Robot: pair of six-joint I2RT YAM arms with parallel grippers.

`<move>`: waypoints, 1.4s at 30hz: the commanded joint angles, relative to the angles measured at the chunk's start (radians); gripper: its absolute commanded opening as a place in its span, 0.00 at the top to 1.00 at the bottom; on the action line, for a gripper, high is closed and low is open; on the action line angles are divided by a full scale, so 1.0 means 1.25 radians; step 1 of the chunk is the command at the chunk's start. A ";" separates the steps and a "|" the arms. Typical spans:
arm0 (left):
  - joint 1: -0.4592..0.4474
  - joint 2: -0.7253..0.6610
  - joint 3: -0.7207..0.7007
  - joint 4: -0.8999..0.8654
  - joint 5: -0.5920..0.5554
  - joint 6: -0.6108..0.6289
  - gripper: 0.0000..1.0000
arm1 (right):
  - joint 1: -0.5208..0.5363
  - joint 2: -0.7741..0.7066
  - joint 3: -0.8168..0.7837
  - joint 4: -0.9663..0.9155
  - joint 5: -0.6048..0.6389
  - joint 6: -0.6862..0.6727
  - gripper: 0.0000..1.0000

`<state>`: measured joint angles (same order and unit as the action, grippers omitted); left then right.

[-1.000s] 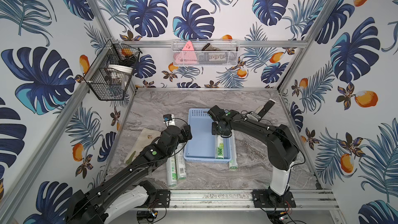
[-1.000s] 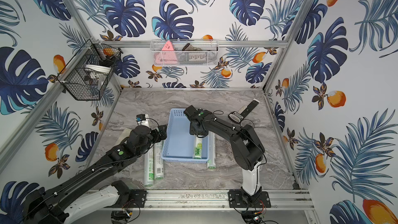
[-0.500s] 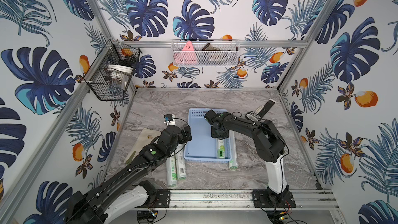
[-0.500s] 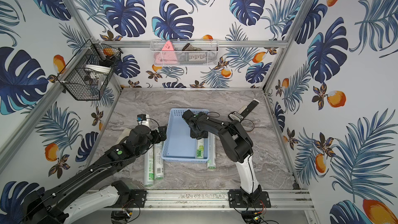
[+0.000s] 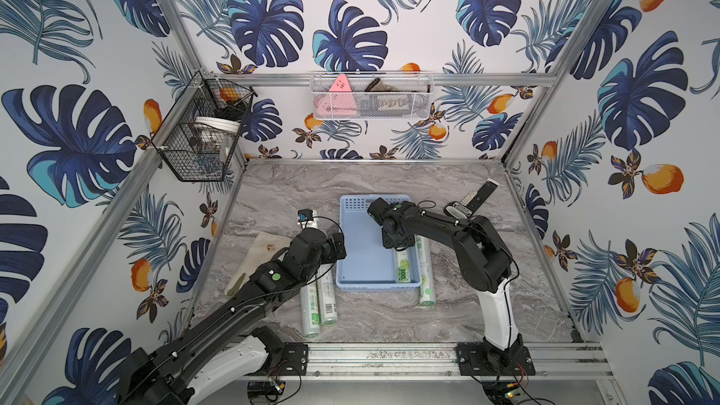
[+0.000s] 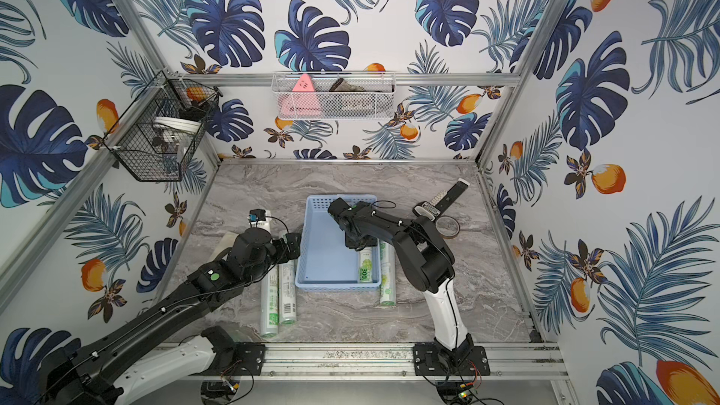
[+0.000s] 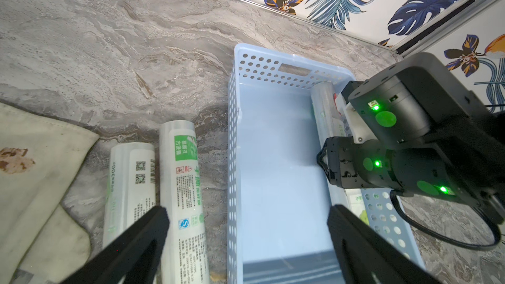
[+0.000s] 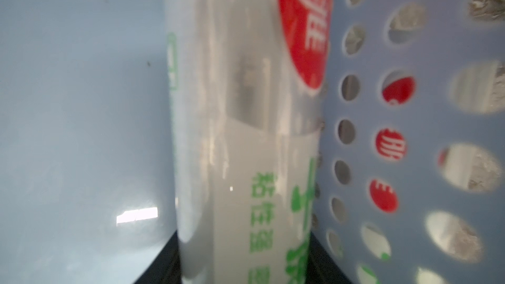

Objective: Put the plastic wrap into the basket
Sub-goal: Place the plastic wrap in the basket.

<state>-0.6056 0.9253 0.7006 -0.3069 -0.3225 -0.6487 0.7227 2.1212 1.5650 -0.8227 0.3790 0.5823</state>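
You have the right gripper (image 8: 244, 244) clamped on a plastic wrap roll (image 8: 246, 132) lying in the light blue basket (image 7: 273, 159), against its perforated wall | another roll (image 5: 426, 282) just outside that wall | your left gripper (image 7: 248, 210) gapes empty above two loose rolls (image 7: 182, 176).

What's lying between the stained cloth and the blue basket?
Two plastic wrap rolls side by side: the QR-code roll and the green-label roll, in the left wrist view.
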 commanded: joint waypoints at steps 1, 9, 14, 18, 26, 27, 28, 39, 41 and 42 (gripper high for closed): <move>0.000 -0.001 0.007 -0.007 0.011 0.023 0.01 | 0.000 -0.014 0.002 -0.031 0.034 -0.010 0.51; 0.000 0.002 0.007 0.006 0.030 0.032 0.01 | 0.000 -0.034 0.002 -0.041 0.043 -0.018 0.44; 0.000 0.018 0.015 0.006 0.047 0.038 0.01 | 0.000 -0.044 -0.005 -0.033 0.036 -0.018 0.41; 0.000 0.020 0.018 0.002 0.055 0.039 0.01 | 0.001 -0.045 -0.004 -0.040 0.036 -0.014 0.40; 0.000 0.009 0.028 -0.007 0.063 0.049 0.01 | 0.005 -0.103 -0.019 -0.027 0.036 0.002 0.41; 0.000 0.007 0.027 -0.007 0.063 0.049 0.01 | 0.007 -0.114 -0.023 -0.023 0.032 0.002 0.41; 0.000 0.003 0.026 -0.004 0.060 0.051 0.01 | 0.009 -0.125 -0.025 -0.022 0.031 0.004 0.41; 0.001 -0.027 0.031 -0.005 -0.045 0.022 0.01 | 0.019 -0.411 -0.204 0.120 0.027 -0.012 0.34; 0.000 -0.033 0.030 0.001 -0.045 0.022 0.01 | 0.018 -0.475 -0.250 0.154 0.045 -0.029 0.31; 0.001 -0.034 0.028 0.009 -0.037 0.025 0.01 | 0.017 -0.507 -0.272 0.170 0.060 -0.037 0.29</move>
<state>-0.6052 0.8894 0.7322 -0.3077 -0.3408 -0.6086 0.7452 1.5623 1.2774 -0.7029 0.4076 0.5640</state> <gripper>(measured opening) 0.990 0.700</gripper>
